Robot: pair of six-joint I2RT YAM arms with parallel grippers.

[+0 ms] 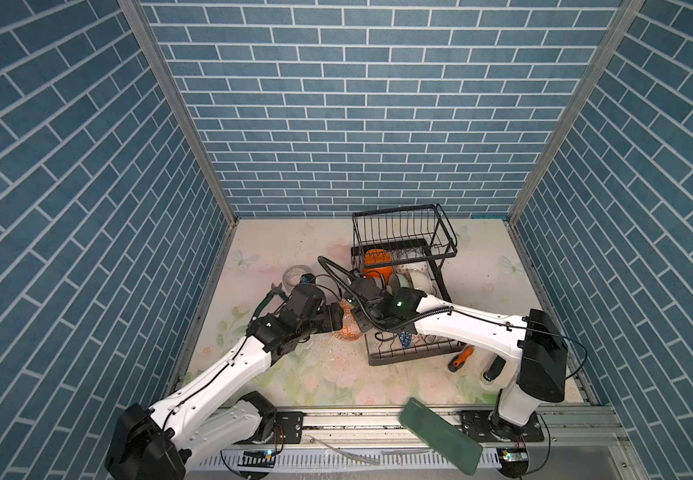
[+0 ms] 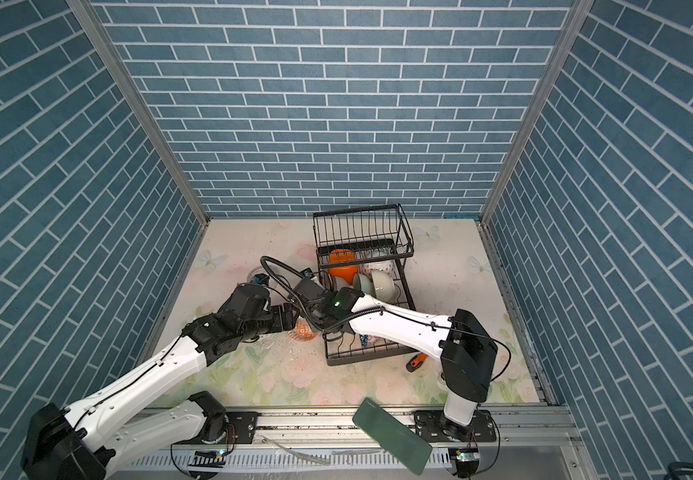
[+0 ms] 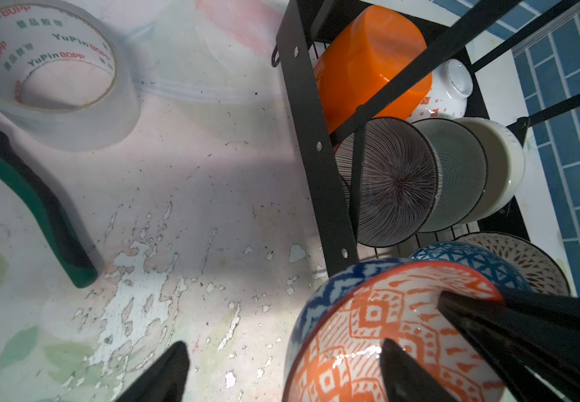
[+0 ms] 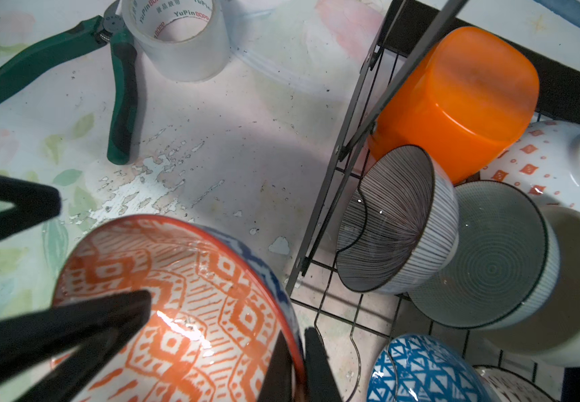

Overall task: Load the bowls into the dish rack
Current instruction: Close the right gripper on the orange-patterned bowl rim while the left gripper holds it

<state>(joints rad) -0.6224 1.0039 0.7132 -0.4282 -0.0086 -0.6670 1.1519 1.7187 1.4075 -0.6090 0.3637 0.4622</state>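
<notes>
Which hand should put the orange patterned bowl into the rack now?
Right. The right hand is shut on the orange patterned bowl beside the dish rack; the left hand is open.

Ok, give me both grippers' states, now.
Left gripper: open, astride the rim of the orange-patterned bowl, not clamping it.
Right gripper: closed on that bowl's rim.

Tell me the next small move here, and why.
Probably draw the left hand back: it stands open, one finger inside the orange-patterned bowl, whose rim the right hand pinches beside the dish rack.
</notes>
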